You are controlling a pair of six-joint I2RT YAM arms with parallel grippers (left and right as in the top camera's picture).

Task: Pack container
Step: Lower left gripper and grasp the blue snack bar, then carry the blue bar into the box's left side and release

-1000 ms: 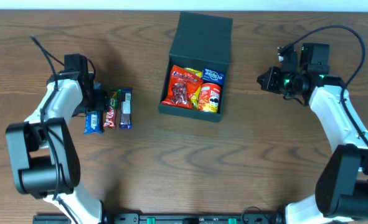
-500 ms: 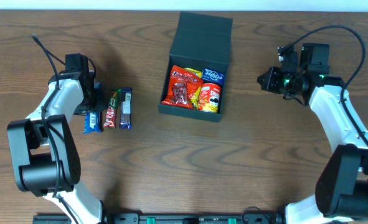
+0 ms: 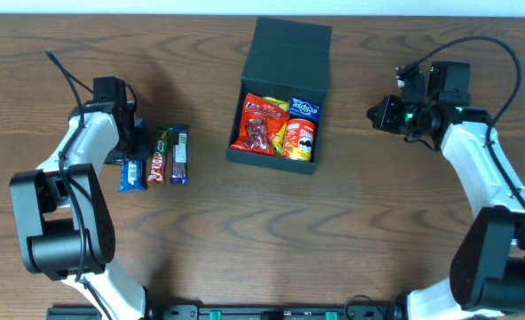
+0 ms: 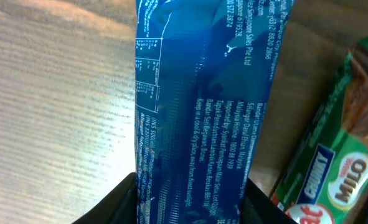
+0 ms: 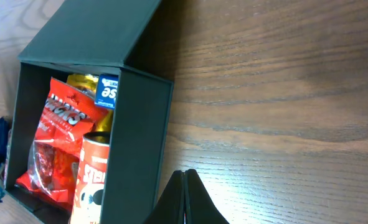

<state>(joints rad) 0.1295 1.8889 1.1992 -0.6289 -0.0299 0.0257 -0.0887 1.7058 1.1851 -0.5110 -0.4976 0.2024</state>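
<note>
The dark container (image 3: 236, 154) stands open at mid table, its lid (image 3: 292, 40) folded back. It holds a red packet (image 3: 260, 124), a blue packet (image 3: 304, 108) and an orange can (image 3: 299, 140). Three snack bars lie side by side at the left. My left gripper (image 3: 131, 153) is shut on the middle of the leftmost one, a blue bar (image 4: 202, 93), with a black finger (image 4: 118, 202) against each side. A Milo bar (image 4: 333, 168) lies right beside it. My right gripper (image 5: 185, 177) is shut and empty, right of the container's wall (image 5: 140, 137).
A second blue bar (image 3: 179, 154) lies right of the Milo bar (image 3: 160, 156). Bare wooden table (image 3: 351, 231) runs along the front. The right arm's cable (image 3: 493, 49) loops over the back right.
My left gripper's jaws have closed onto the blue bar. The right arm and the container have not moved.
</note>
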